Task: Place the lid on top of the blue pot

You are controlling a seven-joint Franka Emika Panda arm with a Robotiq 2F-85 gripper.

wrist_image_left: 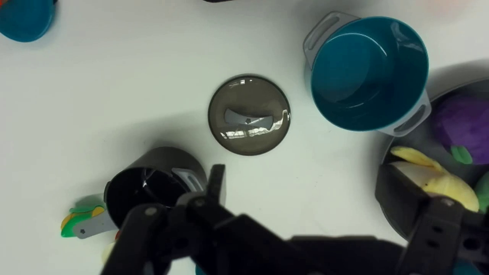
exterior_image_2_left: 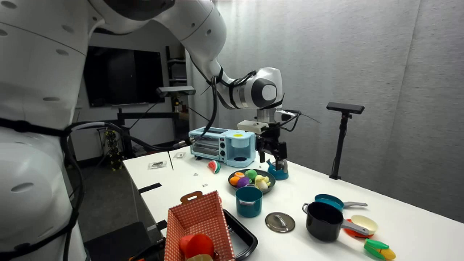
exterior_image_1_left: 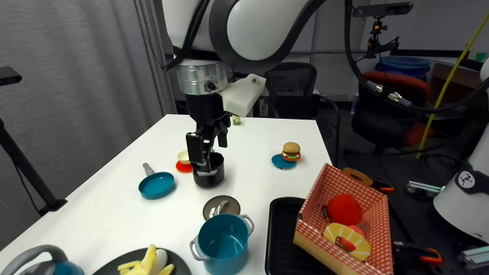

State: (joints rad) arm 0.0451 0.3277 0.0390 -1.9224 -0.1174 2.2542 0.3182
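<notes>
The silvery-grey lid (exterior_image_1_left: 232,207) with its centre handle lies flat on the white table, handle up. It also shows in an exterior view (exterior_image_2_left: 280,225) and in the wrist view (wrist_image_left: 248,95), between the black pot and the blue pot. The blue pot (exterior_image_1_left: 225,252) stands upright, uncovered and empty beside the lid. It shows too in an exterior view (exterior_image_2_left: 249,208) and in the wrist view (wrist_image_left: 355,76). My gripper (wrist_image_left: 303,181) is open and empty above the table, apart from the lid and pot. It points down in both exterior views (exterior_image_1_left: 214,154) (exterior_image_2_left: 270,161).
The black pot (exterior_image_2_left: 322,228) stands near the lid, with the teal pan (exterior_image_1_left: 156,186) by it. A dark plate (exterior_image_2_left: 269,187) of toy vegetables and a teal kettle (exterior_image_2_left: 278,174) are beyond the blue pot. A checked basket (exterior_image_1_left: 305,217) rests on a black tray (exterior_image_1_left: 279,244).
</notes>
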